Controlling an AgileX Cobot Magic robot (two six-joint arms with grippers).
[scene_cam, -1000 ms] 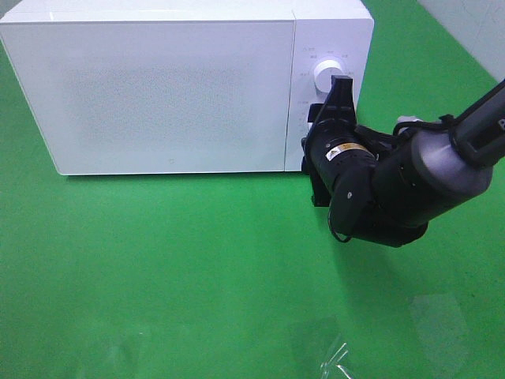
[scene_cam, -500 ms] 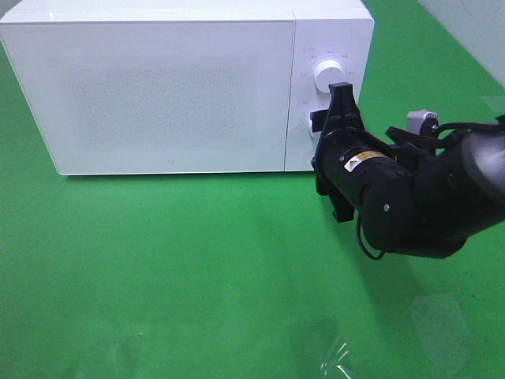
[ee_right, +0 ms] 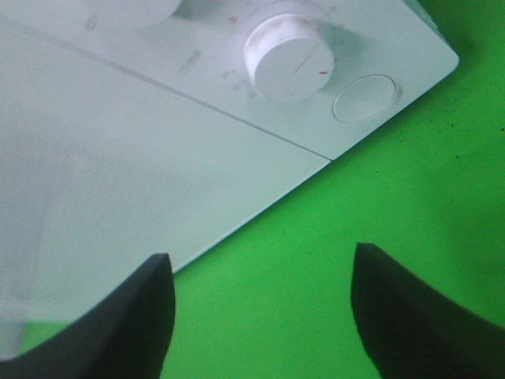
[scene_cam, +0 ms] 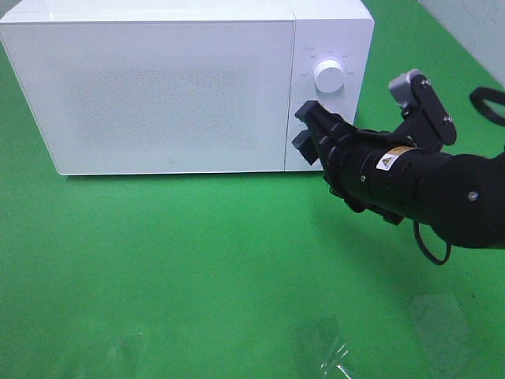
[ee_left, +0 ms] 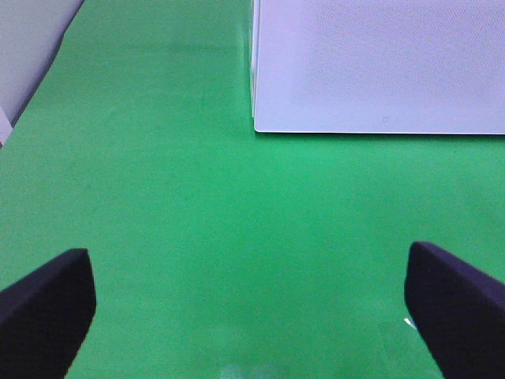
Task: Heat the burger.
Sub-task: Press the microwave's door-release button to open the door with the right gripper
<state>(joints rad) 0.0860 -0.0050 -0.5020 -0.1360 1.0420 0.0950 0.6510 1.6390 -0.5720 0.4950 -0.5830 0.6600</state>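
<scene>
Nearest me, at the front edge of the green table (scene_cam: 158, 260), a scrap of clear film (scene_cam: 335, 359) glints against the cloth. Out of my sight from up high, the left gripper (ee_left: 246, 257) hangs low over the bare green; its own camera shows both black fingertips (ee_left: 47, 308) spread as wide as the picture, nothing between them, with the near lower corner of the microwave (scene_cam: 173, 87) well beyond.

Farther back on the right side, the right arm reaches in towards the oven's control panel. The right gripper (scene_cam: 306, 128) has its jaws parted and empty, tipped at an angle, the tips just in front of the lower half of the panel; I cannot tell whether one brushes it. From its wrist camera the lower dial (ee_right: 288, 59), white with a thin pointer line, sits just past the fingers (ee_right: 118, 324), and a flat round button (ee_right: 364, 97) lies beside that dial near the panel's corner.

Behind all this stands the white microwave, door shut flush, its front a frosted speckled panel I cannot see through. The upper dial (scene_cam: 328, 76) shows clear above the gripper.

As for the burger, none of these views shows it, so I cannot tell where it is or how it looks.
</scene>
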